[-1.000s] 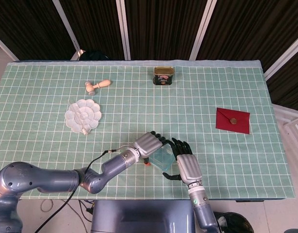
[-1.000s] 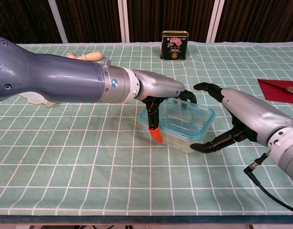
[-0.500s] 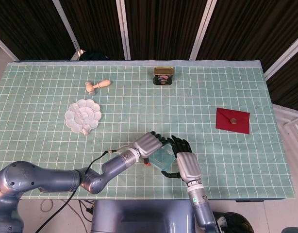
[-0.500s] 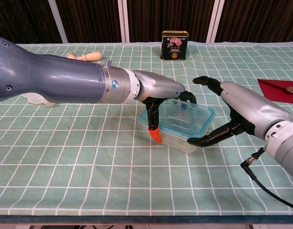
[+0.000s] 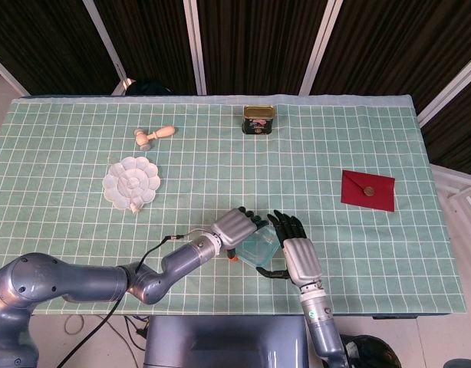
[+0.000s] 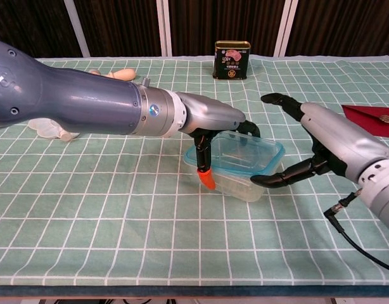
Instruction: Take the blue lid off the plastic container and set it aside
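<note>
Green gridded cloth (image 6: 118,221) covers the table, and in the middle of its near half the clear plastic container (image 6: 235,166) sits with the blue lid (image 6: 239,152) still on top. Since a second ago the right hand (image 6: 324,142) has risen a little, and its thumb still touches the container's right end, fingers spread above and holding nothing. The left hand (image 6: 210,123) stays draped over the lid's left side, fingers curled on its rim, an orange tip (image 6: 206,177) pressed at the near corner. The chest view shows this contact; the head view shows the container between both hands. Farther back are a white flower dish (image 5: 131,182), a red envelope (image 5: 367,189), a wooden mallet (image 5: 154,136) and a tin (image 5: 258,119).
</note>
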Available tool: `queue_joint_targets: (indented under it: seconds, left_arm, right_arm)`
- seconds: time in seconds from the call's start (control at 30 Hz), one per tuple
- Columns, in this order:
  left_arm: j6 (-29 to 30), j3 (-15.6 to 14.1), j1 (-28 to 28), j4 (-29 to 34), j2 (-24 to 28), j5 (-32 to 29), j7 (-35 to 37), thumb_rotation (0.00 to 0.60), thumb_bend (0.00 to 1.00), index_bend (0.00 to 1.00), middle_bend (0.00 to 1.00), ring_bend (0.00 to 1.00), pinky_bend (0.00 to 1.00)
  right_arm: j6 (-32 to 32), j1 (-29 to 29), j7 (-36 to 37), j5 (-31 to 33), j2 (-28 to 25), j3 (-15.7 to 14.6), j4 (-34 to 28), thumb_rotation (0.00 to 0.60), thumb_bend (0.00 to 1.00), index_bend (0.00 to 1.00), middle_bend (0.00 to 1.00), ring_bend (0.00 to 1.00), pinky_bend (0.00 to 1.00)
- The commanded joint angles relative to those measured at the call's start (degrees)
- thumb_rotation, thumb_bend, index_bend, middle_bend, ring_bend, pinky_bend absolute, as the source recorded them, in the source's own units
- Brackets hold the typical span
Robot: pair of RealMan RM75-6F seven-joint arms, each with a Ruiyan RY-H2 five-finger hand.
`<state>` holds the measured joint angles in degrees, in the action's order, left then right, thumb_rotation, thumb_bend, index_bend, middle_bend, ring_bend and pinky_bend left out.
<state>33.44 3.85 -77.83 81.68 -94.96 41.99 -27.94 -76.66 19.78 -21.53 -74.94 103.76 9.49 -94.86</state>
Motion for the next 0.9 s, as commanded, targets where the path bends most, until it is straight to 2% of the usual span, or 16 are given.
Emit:
queue_joint_targets:
  seconds: [0.03, 0.3, 0.57, 0.9]
  left_arm:
    - [-0.3, -0.2, -0.4, -0.1, 0.0, -0.3, 0.1, 0.600, 0.13, 0.28, 0.26, 0.29, 0.43]
    - [-0.6, -0.7, -1.6, 0.2, 0.1, -1.1, 0.4, 0.600, 0.13, 0.27, 0.26, 0.29, 0.43]
    - [-2.2, 0.3, -2.3, 2.1, 1.6, -3.3, 3.7, 0.600, 0.13, 0.25, 0.22, 0.23, 0.39]
    - [-3.4, -1.2, -3.9, 2.9, 2.9, -4.9, 5.0, 0.600, 0.13, 0.22, 0.19, 0.22, 0.38]
  right_arm:
    - [-0.9, -0.2, 1.8, -1.5, 0.4, -0.2, 1.2, 0.600, 0.23, 0.00, 0.00, 0.00, 0.00]
    - [-1.8, -0.1, 2.9, -2.8, 1.0, -0.4, 2.4, 0.600, 0.24, 0.00, 0.00, 0.00, 0.00]
    - [-2.5, -0.5, 4.6, -6.7, 0.9, -3.1, 6.6, 0.600, 0.23, 0.00, 0.00, 0.00, 0.00]
    - [-2.9, -0.5, 5.5, -6.9, 1.9, -2.3, 7.4, 0.600, 0.24, 0.00, 0.00, 0.00, 0.00]
